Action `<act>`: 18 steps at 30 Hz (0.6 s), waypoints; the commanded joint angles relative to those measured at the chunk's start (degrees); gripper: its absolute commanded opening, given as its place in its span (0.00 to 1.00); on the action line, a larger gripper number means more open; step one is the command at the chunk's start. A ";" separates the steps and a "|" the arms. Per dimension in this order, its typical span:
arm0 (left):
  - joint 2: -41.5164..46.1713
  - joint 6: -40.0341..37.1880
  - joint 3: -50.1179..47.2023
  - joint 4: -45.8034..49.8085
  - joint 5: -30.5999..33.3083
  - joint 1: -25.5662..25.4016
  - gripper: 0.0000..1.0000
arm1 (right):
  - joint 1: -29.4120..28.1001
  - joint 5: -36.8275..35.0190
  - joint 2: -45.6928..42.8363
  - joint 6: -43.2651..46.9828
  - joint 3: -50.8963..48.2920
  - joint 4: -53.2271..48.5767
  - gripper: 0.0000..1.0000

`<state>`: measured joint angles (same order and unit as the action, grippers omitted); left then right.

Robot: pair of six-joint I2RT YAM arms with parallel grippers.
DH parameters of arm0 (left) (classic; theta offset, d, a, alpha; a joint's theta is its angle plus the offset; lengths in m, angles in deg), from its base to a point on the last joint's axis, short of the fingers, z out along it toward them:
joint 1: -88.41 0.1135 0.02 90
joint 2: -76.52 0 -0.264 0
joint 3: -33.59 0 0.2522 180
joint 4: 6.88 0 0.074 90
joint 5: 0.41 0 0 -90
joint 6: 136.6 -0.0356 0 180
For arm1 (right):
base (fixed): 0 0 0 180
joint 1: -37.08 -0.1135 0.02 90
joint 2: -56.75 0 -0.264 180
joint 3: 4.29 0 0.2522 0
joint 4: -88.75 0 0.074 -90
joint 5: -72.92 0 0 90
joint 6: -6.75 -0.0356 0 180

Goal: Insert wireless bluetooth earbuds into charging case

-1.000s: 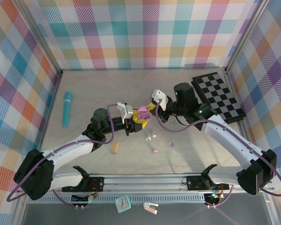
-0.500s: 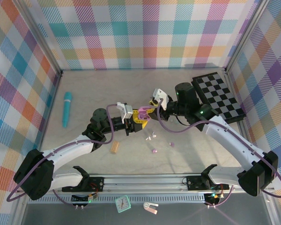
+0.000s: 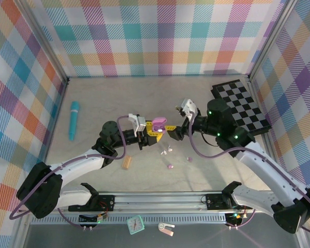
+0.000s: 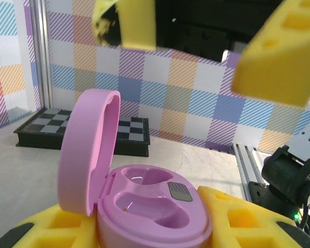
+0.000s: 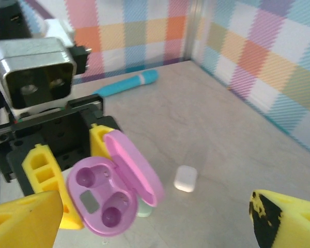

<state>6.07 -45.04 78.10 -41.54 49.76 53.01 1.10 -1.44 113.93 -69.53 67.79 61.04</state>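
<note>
The pink charging case [image 3: 158,124] is held at the centre of the top view, clamped between the left fingers [image 4: 243,219]. Their yellow pads are seen pressed to both sides of its base along the bottom of the left wrist view. The lid [image 4: 85,155] is swung up at the left of that frame, and two hollow wells are turned upward.

Just right of the case in the top view, the right fingers [image 5: 26,222] are spread wide apart with nothing between them. They are seen in the lower corners of the right wrist view, the open case just beyond the lower-left one.

The earbuds are found on the table [image 3: 103,98] below the case in the top view. Small pale earbuds [image 3: 167,151] lie nearest, and two purple earbuds [image 3: 170,166] lie lower and further right, apart from both sets of fingers.

The table is a pale beige, faintly marbled slab, enclosed by walls [image 3: 160,36] of pastel plaid. A teal cylinder [image 3: 73,120] is seen at the left, a tan ribbed block [image 3: 126,163] at lower centre-left and a black-and-white checkerboard [image 3: 243,106] at the upper right.

The case is made of smooth, glossy plastic and is pebble-shaped. The finger pads are blocky yellow pieces with square recesses.
</note>
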 commanded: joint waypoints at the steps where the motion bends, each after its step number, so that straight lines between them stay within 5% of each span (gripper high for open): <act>1: -1.76 2.09 -1.76 -7.73 -1.18 2.06 0.31 | 1.10 -10.59 -4.57 -7.57 -3.86 5.16 0.95; 7: -4.49 7.29 -2.74 -16.73 -2.10 4.36 0.31 | 5.00 -16.94 -9.29 -18.76 -10.94 3.28 0.95; 18: -2.03 6.28 -2.79 -14.48 -2.47 5.25 0.31 | 8.41 -14.70 -3.20 -48.87 -19.44 -17.22 0.91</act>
<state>2.55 -38.46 75.63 -53.30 48.93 57.60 8.61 -17.40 108.82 -107.78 50.61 52.45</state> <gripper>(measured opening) 0.375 0.915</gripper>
